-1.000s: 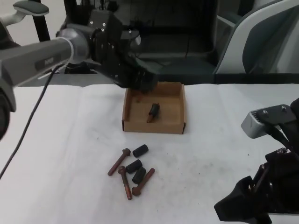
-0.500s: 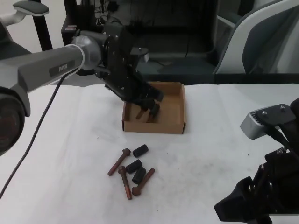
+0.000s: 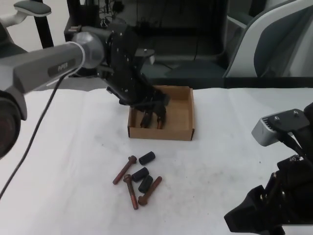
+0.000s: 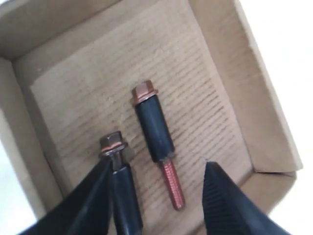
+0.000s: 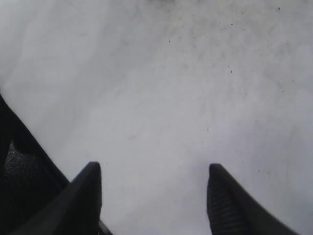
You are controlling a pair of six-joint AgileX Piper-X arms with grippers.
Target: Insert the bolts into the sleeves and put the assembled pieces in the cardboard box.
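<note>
Hanging over cardboard box [image 3: 161, 133], left gripper [image 4: 157, 169] jaws wide, empty; two sleeved bolts [image 4: 154, 132] below, lying lengthwise under jaws; loose bolts [image 3: 131, 192], sleeves [image 3: 146, 157] before box, nearest this arm.

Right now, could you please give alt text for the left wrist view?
In the box, one sleeved bolt lies in the middle and a second sleeved bolt next to a finger of the open left gripper.

A robotics lab's test bench.
A grey robot arm [image 3: 44, 68] and a black one [image 3: 281, 205] stand at a tabletop [image 3: 73, 161] draped in white cloth, with dark equipment [image 3: 195, 29] and a grey-and-white machine housing [image 3: 274, 34] crowding the room behind.
</note>
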